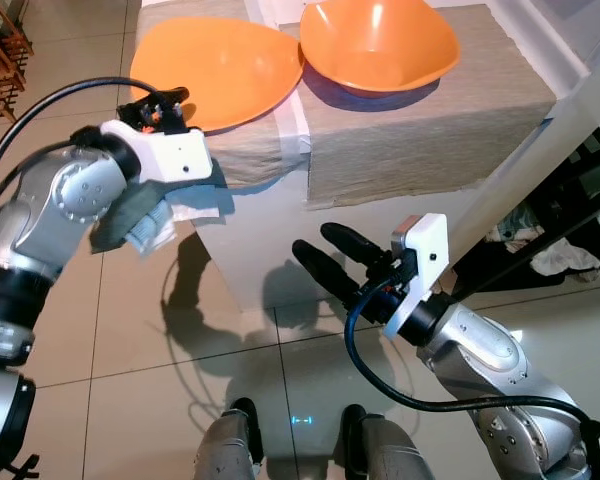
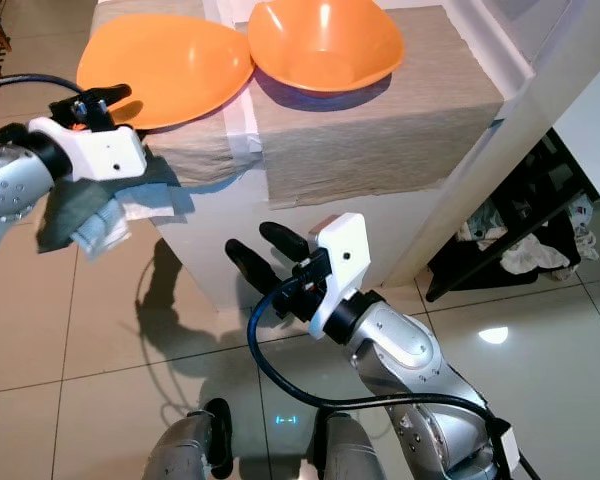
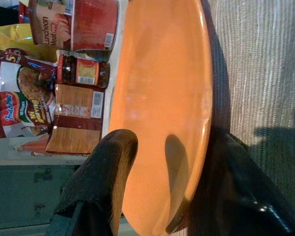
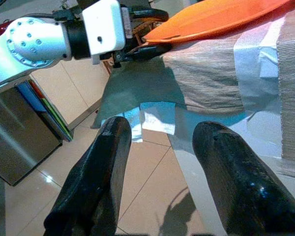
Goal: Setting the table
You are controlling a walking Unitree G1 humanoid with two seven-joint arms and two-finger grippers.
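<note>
1. My left gripper (image 1: 160, 103) sits at the near-left edge of the desk (image 1: 420, 150), at about 10 o'clock from where I stand. In the left wrist view its fingers (image 3: 105, 182) straddle the rim of the shallow orange plate (image 1: 215, 70), one above the rim and one beneath it. I read them as closing on the plate, but I cannot tell whether they press yet.

2. The plate lies on the beige runner (image 1: 410, 135), overhanging the desk's left end. Its far edge lies against, and maybe under, the deeper orange bowl (image 1: 375, 42) at 12 o'clock.

3. To do this well I would firm up the pinch before lifting, since the rim is thin and smooth and could slip out sideways.

4. I would raise the plate level and draw it clear of the bowl, so that nothing knocks.

5. Folded cloths (image 1: 145, 222) hang off the desk corner just below my left wrist; I would keep the arm from dragging them or the runner.

6. My right gripper (image 1: 342, 262) hangs low in front of the desk at 1 o'clock, fingers apart and empty, ready to steady things if needed.
</note>
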